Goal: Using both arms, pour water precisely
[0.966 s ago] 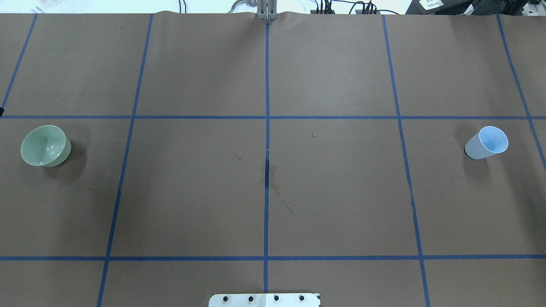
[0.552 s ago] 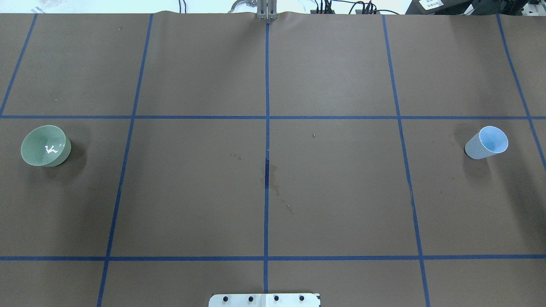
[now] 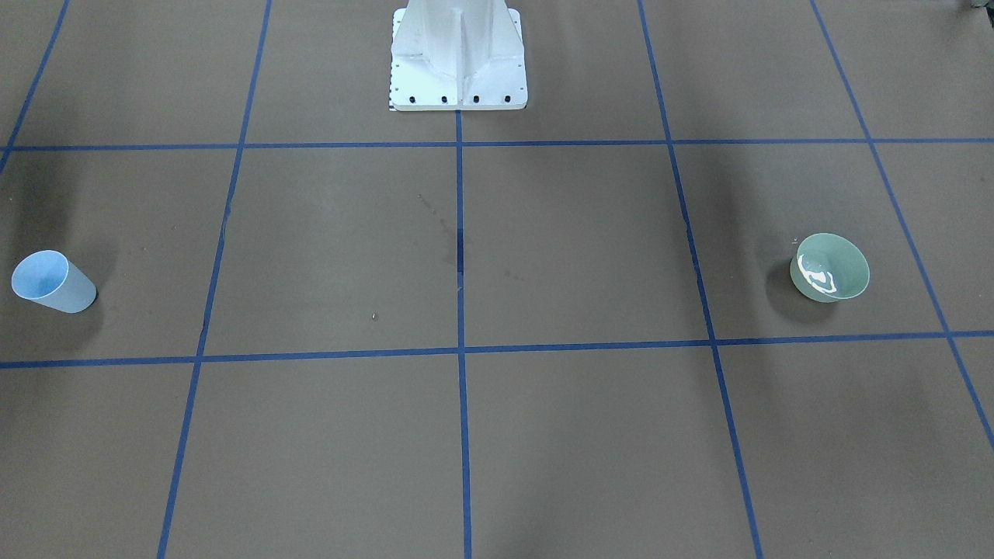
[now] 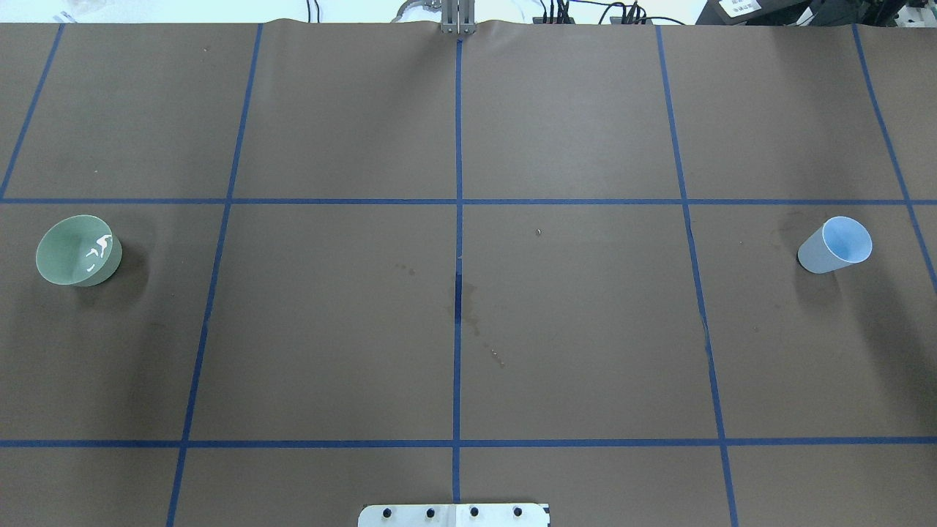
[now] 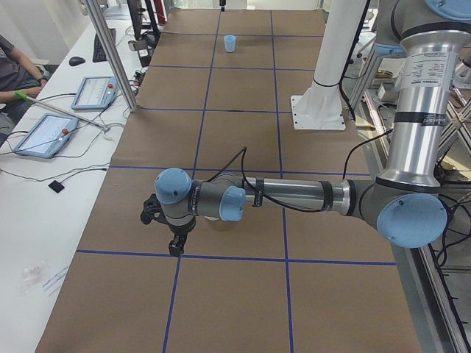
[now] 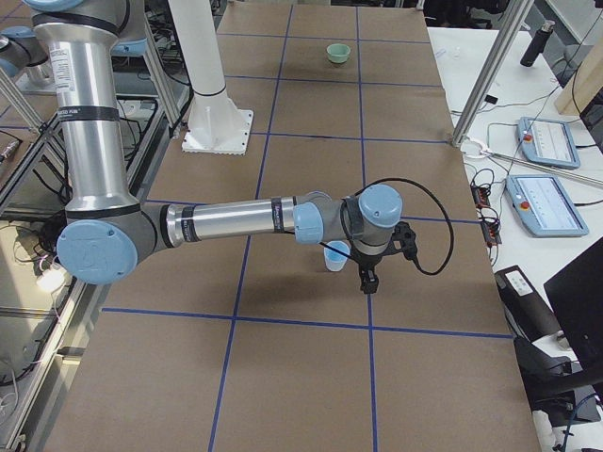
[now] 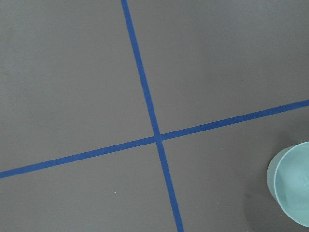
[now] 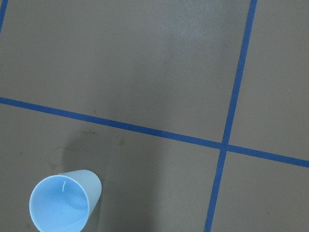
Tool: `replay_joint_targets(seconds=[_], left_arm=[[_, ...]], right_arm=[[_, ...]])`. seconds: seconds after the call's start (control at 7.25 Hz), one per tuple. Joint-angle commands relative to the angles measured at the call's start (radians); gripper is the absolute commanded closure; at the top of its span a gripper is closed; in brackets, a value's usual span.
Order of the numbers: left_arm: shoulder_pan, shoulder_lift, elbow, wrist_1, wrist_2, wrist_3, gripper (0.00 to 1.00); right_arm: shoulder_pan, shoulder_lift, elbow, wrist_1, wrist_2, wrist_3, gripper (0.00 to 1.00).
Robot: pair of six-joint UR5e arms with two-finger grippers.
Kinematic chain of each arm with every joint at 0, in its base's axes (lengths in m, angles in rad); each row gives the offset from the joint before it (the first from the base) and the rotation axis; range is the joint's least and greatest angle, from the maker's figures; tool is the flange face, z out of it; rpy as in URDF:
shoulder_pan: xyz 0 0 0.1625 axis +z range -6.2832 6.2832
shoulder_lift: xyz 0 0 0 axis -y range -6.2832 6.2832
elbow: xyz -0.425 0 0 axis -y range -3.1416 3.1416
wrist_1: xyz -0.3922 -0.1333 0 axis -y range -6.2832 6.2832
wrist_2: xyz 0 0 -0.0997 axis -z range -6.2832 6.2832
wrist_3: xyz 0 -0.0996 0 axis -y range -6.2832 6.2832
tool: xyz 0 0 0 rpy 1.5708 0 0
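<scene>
Overhead, L to R: green bowl (image 4: 78,250) far left on the tabletop (image 4: 585,351) w/ water (image 4: 102,247) glinting inside. Faint stains (image 4: 468,311) mid-table. Blue cup (image 4: 836,244) far right, upright, inside plain blue. Arms show only in side views: left arm (image 5: 294,195) high by bowl, right arm (image 6: 236,218) beside cup. Left fingers (image 5: 176,246), right fingers (image 6: 367,281): wide open.

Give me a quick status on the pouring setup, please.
Left gripper near green bowl, right gripper near blue cup; jaws wide open. Water glinting in bowl; cup looks empty. Only faint stains between them.
</scene>
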Motion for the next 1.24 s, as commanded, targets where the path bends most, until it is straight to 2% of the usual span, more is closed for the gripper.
replay_joint_targets(seconds=[0.0, 0.28, 0.41, 0.69, 1.1], left_arm=[[-0.001, 0.023, -0.003, 0.017, 0.049, 0.002, 0.00], [-0.001, 0.023, 0.002, 0.014, 0.061, -0.001, 0.00], [-0.001, 0.021, 0.002, 0.018, 0.059, -0.003, 0.00], [0.000, 0.020, -0.003, 0.026, 0.032, -0.062, 0.00], [0.005, 0.024, -0.001, 0.029, 0.008, -0.073, 0.00]], right_arm=[[0.000, -0.021, 0.017, -0.005, -0.009, -0.007, 0.01], [0.006, -0.069, 0.035, -0.007, -0.013, -0.005, 0.01], [0.006, -0.071, 0.035, -0.008, -0.037, -0.005, 0.01], [-0.002, -0.048, 0.034, -0.095, -0.089, -0.007, 0.01], [0.007, -0.040, 0.037, -0.111, -0.089, -0.007, 0.00]])
